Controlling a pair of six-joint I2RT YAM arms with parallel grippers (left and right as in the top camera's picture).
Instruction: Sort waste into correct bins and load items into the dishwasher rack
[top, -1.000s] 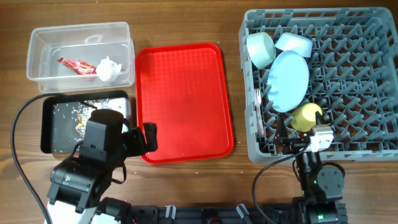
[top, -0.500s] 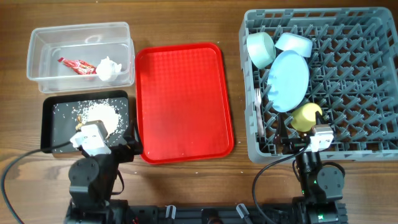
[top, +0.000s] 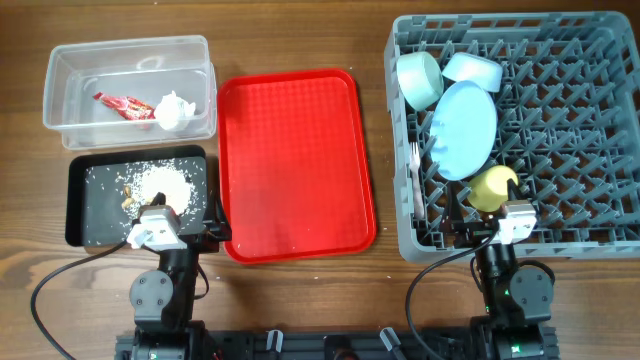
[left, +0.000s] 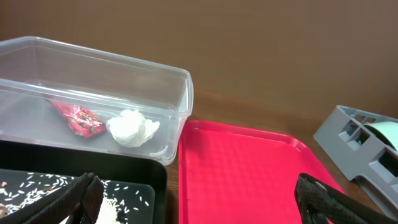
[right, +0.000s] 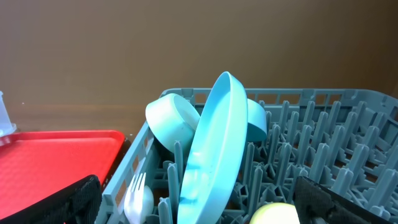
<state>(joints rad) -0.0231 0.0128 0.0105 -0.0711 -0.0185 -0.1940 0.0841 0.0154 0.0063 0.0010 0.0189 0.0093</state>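
Observation:
The clear tub (top: 60, 75) at the back left holds the red wrapper (top: 120, 104) and the white napkin (top: 172, 110); both also show in the left wrist view, the wrapper (left: 79, 118) and the napkin (left: 132, 128). The black tray (top: 80, 215) holds whitish food scraps (top: 162, 184). The grey rack (top: 560, 150) holds the mint bowl (top: 420, 80), pale blue bowl (top: 473, 70), blue plate (top: 465, 128) on edge, yellow cup (top: 492, 187) and the white fork and spoon (top: 415, 168). My left gripper (left: 199, 208) is open and empty at the black tray's front edge. My right gripper (right: 202, 208) is open and empty at the rack's front edge.
A large red serving tray (top: 295, 165) with nothing on it lies between the bins and the rack. Bare wooden table shows at the back and along the front. Cables run from both arm bases at the front edge.
My left arm has moved a little left and lower at the black tray's front edge, uncovering the food scraps in the tray. The right arm has not moved.

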